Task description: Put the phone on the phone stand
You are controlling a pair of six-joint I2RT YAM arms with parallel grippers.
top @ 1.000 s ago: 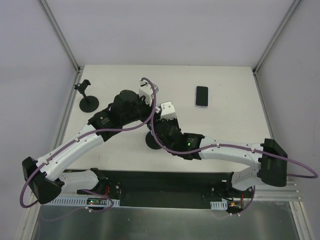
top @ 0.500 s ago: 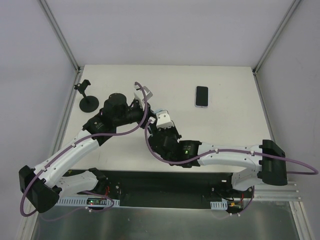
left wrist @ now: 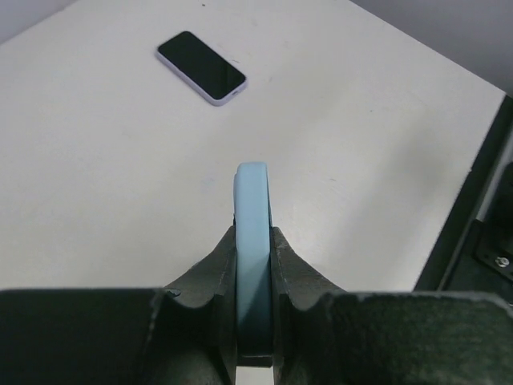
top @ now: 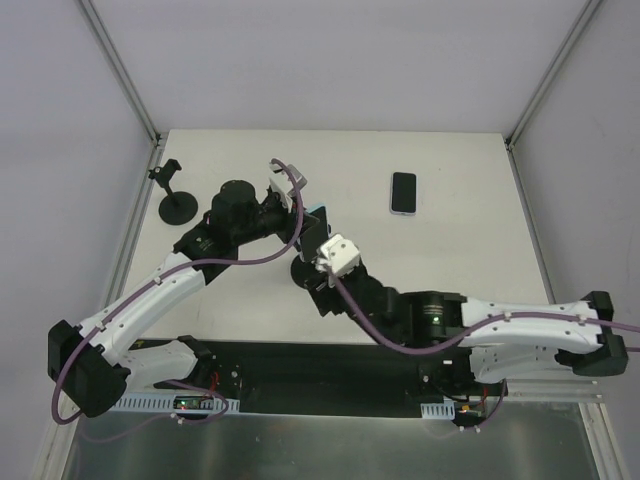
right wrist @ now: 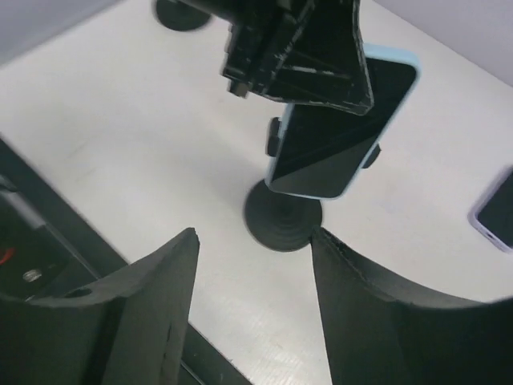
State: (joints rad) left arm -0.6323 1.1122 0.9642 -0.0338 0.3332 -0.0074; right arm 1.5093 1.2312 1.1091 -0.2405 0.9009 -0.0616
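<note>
Left claw [left wrist: 253, 241] is clamped on the pale-blue phone [right wrist: 337, 132], fingers across its two faces. The phone is upright above the phone stand [right wrist: 282, 218], between the cradle's side tabs; I cannot tell if it is seated. Right claw [right wrist: 252, 241] is open and empty, backed off from the phone at about its height. To do it well: keep the phone square, press it home, and release only once the tabs hold. A second phone [top: 403, 192] lies on the bench [top: 460, 250], well apart.

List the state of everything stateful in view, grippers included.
left gripper: shut on blue phone
right gripper: open, empty
blue phone: held upright, apparently between the near stand's side clips
near stand: upright, phone at its cradle
lavender phone: lying flat, screen up, nothing touching it
far stand: upright, empty
</note>
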